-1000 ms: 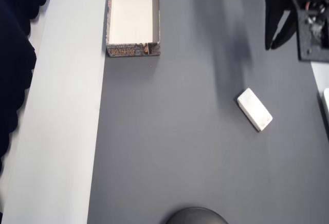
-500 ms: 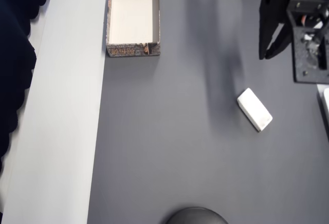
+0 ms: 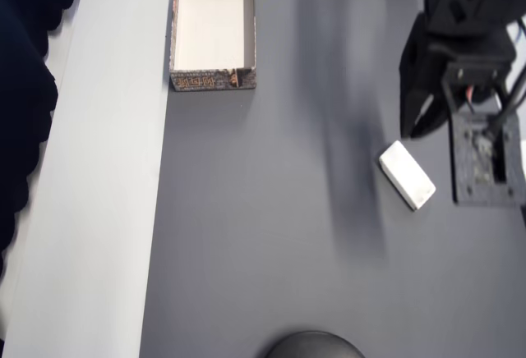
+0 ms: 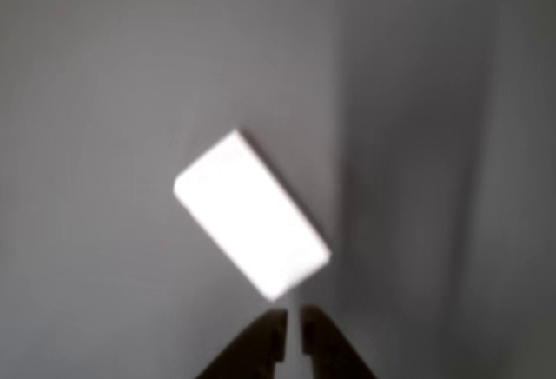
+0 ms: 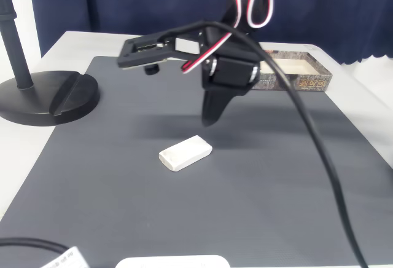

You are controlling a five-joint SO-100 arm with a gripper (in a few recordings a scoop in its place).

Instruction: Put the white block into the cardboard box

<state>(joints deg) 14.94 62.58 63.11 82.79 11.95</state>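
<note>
The white block (image 3: 407, 175) lies flat and askew on the dark grey mat, right of centre in the overhead view. In the fixed view the white block (image 5: 185, 153) rests alone in the middle of the mat. My black gripper (image 3: 416, 132) hovers just above and beside the block's upper end, shut and holding nothing. From the wrist, the white block (image 4: 252, 214) sits just ahead of the gripper (image 4: 291, 322), whose tips almost touch. The cardboard box (image 3: 174, 29) stands open and empty at the mat's top left; in the fixed view the cardboard box (image 5: 307, 78) is at the far right.
A black round stand base (image 5: 43, 96) with a pole sits at the mat's left in the fixed view, and this stand base (image 3: 314, 346) peeks in at the overhead view's bottom edge. A white object (image 5: 172, 262) lies at the near edge. A pale table strip (image 3: 99, 169) borders the mat.
The arm has swung down and slightly left in the overhead view, bringing the gripper close to the white block. Block and box have not moved.
</note>
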